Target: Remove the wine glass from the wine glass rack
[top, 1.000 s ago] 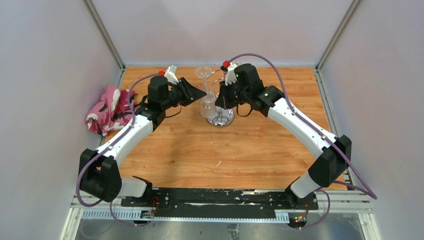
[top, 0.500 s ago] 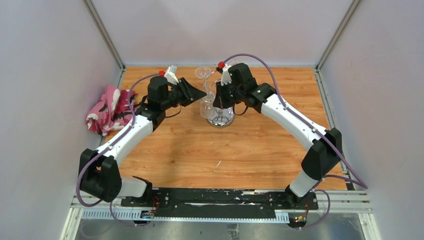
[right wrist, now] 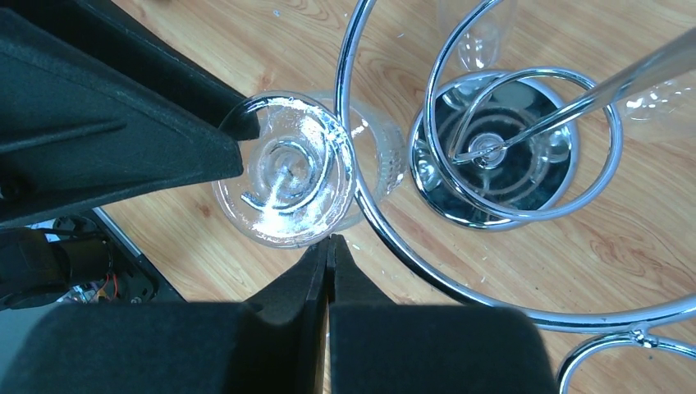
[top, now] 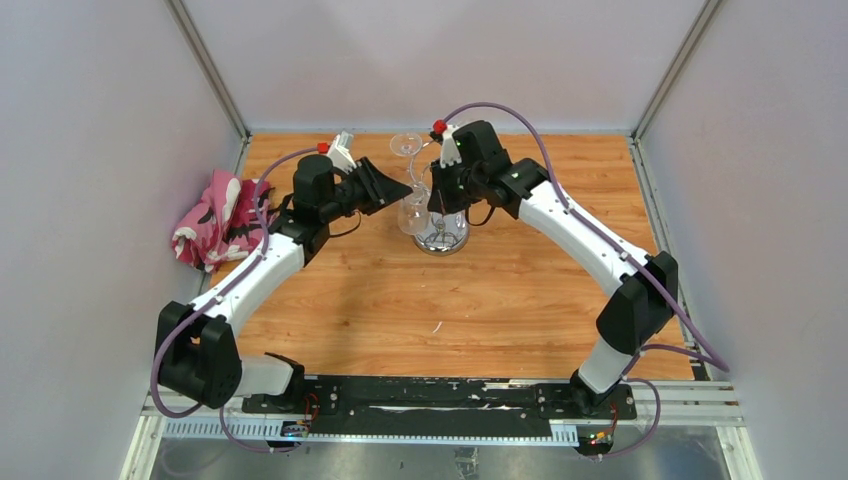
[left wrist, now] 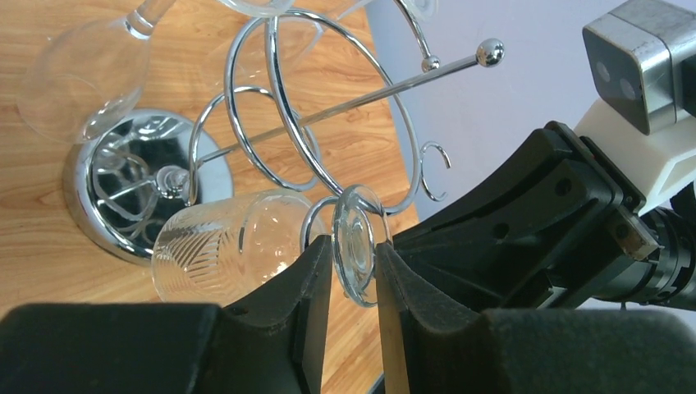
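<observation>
Left wrist view: the left gripper (left wrist: 354,283) has its fingers narrow, clamped on the foot disc of the wine glass (left wrist: 226,246). The glass hangs bowl-down, its stem caught in a curled loop of the wine glass rack (left wrist: 111,193).

The right gripper (right wrist: 329,246) has its fingers pressed together with nothing seen between them, tips just beside the foot.

Step in hand, as I read it: draw the stem out through the loop's open mouth. Keep the foot level with the wire and pull outward from the post without twisting. The rack looks light and may tip.

Room: open table (top: 500,290) on the near side. A second glass (left wrist: 78,78) hangs on a neighbouring loop. The right gripper crowds the opposite side. The pink cloth (top: 213,225) is well apart.
</observation>
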`<state>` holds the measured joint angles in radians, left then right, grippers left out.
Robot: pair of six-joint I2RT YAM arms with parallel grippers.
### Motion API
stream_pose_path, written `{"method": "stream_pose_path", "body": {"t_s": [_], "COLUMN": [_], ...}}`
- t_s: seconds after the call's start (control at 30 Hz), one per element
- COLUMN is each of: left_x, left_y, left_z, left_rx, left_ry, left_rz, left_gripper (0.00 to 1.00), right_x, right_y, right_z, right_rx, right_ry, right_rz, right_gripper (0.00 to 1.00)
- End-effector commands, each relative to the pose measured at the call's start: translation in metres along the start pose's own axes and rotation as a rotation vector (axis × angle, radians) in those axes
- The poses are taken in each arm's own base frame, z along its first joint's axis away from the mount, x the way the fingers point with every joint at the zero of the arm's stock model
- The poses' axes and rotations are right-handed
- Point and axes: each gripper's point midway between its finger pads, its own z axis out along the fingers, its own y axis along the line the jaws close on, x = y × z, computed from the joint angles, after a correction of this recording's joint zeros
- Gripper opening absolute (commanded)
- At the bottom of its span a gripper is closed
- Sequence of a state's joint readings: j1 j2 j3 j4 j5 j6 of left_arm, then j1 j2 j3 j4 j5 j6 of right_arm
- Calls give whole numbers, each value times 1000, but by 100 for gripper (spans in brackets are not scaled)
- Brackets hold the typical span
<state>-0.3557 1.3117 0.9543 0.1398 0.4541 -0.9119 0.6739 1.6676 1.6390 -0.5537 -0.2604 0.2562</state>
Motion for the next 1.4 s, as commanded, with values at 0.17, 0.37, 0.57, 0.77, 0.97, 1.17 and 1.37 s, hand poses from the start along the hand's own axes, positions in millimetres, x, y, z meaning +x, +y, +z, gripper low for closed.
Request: {"method": "stream_pose_path", "body": {"t_s": [0.17,0.37,0.57,0.77,0.97,1.17,1.37], "left_x": [34,39,31,18,-4,-15,-9], "left_y": [-19,-12,-13,-19,6,7,20], "left_z": [-8,-2,-3,-12,-39,-45,-35], "left_rx": [115,104,84,57,-164,-193,-220], "left_ry": [160,181,131,70,-70,-129,-94], "left_rz": [16,14,30,53,119,150,138], "left_gripper": [31,29,29,29,31,33,35], "right_x": [-32,-27,-29,-23,-22,-20,-22], "right_y": [17,17,19,19,18,20,18], "right_z": [2,6,4,7,6,8,7], "right_rx": [-45,-53,-59,-67,-63,-77,-72], "right_ry": [-78,-61,-70,-57,-60,-54,-62], "right_rz": [-47,-40,-45,-39,-46,-44,-47], "right_gripper": [0,0,0,0,0,0,0]}}
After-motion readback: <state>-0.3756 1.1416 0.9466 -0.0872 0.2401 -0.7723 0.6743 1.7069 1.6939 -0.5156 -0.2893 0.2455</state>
